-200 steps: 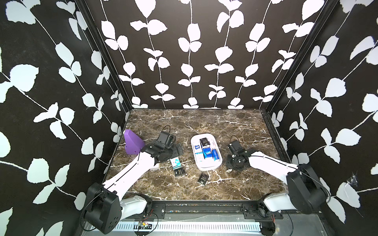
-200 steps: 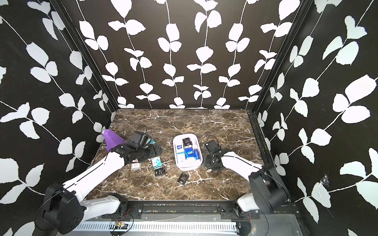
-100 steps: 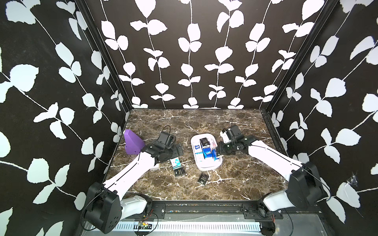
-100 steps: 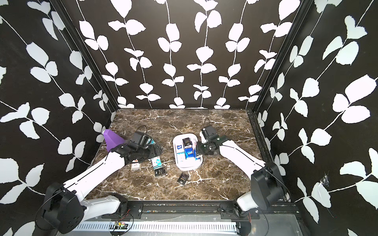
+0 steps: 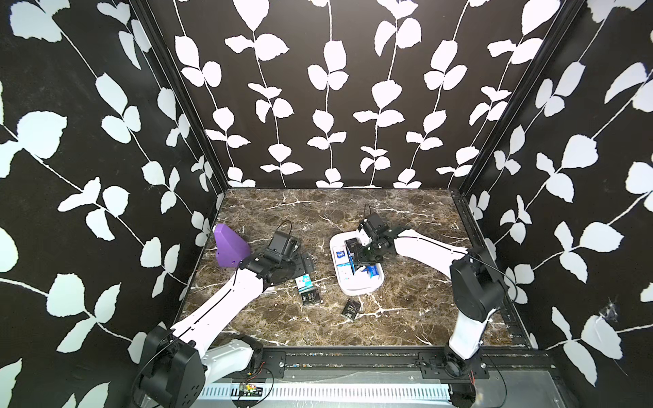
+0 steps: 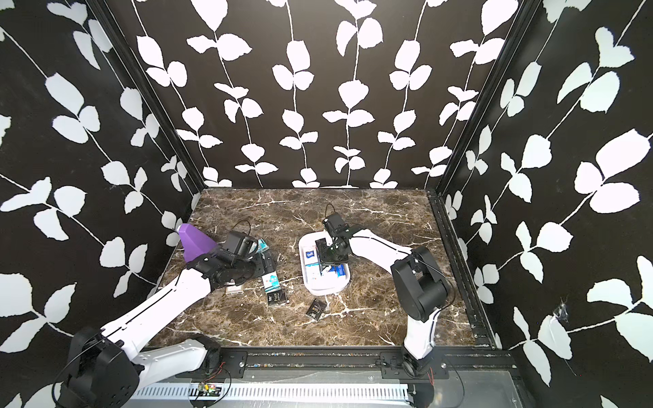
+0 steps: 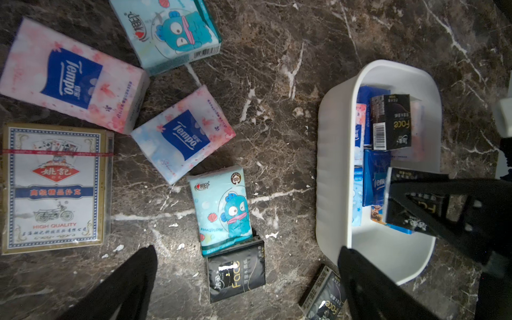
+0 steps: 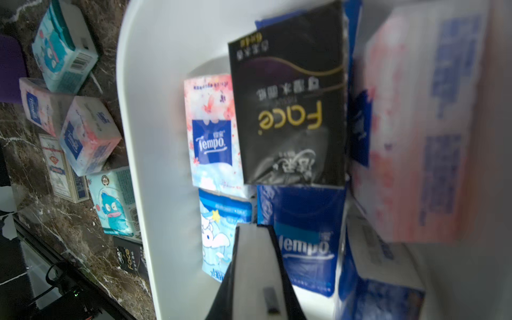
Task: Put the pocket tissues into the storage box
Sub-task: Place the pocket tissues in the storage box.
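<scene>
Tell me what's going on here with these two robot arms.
Two arms are sorting pocket tissues into a white storage box. The right tool is shut on a black pack over the box, which already holds several. The left tool hangs open above the marble table, where six packs and a deck of playing cards lie outside the box.
</scene>
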Tool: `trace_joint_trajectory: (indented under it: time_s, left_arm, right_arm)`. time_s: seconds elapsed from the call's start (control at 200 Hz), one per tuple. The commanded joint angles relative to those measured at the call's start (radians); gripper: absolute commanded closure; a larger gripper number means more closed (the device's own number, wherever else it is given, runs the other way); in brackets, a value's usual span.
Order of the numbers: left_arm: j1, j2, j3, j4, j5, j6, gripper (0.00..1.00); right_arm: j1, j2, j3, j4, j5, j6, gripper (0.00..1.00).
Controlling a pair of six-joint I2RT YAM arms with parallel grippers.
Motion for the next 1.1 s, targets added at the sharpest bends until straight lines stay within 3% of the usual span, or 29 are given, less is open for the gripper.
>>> trace_joint_trajectory:
  time_s: [0.0,0.125,0.455,0.645,0.77,1.095]
  left_arm:
    - [0.009,-0.018,-0.013,-0.027,-0.014,0.016,0.01]
    - [0.014,-0.016,-0.013,-0.028,-0.014,0.020,0.01]
    - [0.031,-0.006,0.012,-0.047,-0.009,0.059,0.01]
    - [0.033,-0.006,0.013,-0.039,0.002,0.050,0.01]
    - [0.034,-0.009,0.008,-0.039,0.004,0.049,0.01]
    - [0.035,-0.003,0.004,-0.030,0.011,0.036,0.01]
  right_arm:
    - [0.005,0.022,0.056,0.013,0.005,0.006,0.90]
    - [0.005,0.030,0.078,-0.019,0.054,-0.002,0.85]
    - [0.004,-0.004,0.177,-0.191,0.213,-0.108,0.53]
    - [0.007,-0.035,0.185,-0.221,0.264,-0.119,0.57]
    - [0.014,-0.065,0.166,-0.214,0.234,-0.107,0.62]
    - [0.164,-0.150,0.059,-0.144,0.152,0.019,0.52]
